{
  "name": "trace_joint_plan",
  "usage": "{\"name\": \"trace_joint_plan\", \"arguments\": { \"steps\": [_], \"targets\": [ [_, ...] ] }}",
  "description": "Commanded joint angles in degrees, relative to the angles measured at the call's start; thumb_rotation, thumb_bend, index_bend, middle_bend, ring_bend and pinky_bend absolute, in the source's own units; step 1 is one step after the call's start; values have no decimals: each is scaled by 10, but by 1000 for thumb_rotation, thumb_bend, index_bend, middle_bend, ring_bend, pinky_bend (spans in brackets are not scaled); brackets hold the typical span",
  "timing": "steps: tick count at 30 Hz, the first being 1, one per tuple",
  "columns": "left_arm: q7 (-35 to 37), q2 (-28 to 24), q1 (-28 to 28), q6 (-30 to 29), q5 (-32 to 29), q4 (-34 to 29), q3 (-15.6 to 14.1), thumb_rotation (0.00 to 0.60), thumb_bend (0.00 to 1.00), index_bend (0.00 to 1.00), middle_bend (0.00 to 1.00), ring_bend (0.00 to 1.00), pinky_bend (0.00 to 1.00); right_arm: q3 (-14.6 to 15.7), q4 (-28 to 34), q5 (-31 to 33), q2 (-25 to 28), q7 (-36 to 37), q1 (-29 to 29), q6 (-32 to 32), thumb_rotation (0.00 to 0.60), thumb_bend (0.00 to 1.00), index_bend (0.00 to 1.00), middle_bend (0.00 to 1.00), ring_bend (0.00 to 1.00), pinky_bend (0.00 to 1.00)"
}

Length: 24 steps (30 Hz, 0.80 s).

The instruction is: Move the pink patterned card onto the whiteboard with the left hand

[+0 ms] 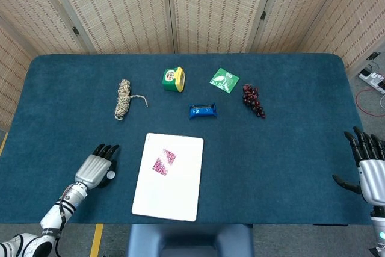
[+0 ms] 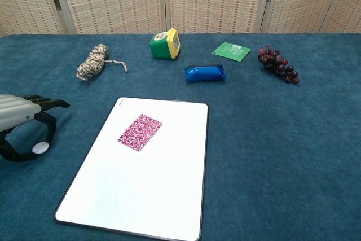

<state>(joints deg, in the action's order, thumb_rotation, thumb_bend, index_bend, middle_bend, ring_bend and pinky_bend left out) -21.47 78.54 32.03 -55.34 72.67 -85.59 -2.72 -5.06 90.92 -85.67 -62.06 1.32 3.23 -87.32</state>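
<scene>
The pink patterned card (image 2: 140,132) lies on the whiteboard (image 2: 141,196); my empty left hand (image 2: 22,125), fingers apart, rests beside it on the bench (image 2: 282,150).

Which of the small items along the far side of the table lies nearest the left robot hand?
The bundle of twine, furthest left in that row; the left robot hand sits below it.

Table (image 1: 289,167) was covered in dark blue felt-like cloth, with woven beige folding screens (image 1: 210,7) standing right behind its far edge. Grey floor showed at the right with some cables (image 1: 372,91), and yellow tape (image 1: 96,240) near left
</scene>
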Motion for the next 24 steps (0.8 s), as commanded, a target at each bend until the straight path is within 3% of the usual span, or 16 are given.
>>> {"name": "trace_joint_plan", "arguments": {
  "steps": [1, 12, 24],
  "targets": [
    [0, 0, 0, 0, 0, 1, 1, 600, 378, 495, 55, 0, 0, 0, 0, 0, 0, 0, 0, 1, 600, 113, 0, 0, 46, 0],
    [6, -9, 0, -3, 12, -4, 9, 600, 398, 531, 73, 0, 0, -1, 2, -1, 1, -2, 1, 1, 600, 114, 0, 0, 46, 0],
    [13, -25, 56, 13, 43, -68, 63, 600, 397, 530, 73, 0, 0, -2, 6, -2, 3, -6, 2, -1, 600, 114, 0, 0, 47, 0]
  ]
}}
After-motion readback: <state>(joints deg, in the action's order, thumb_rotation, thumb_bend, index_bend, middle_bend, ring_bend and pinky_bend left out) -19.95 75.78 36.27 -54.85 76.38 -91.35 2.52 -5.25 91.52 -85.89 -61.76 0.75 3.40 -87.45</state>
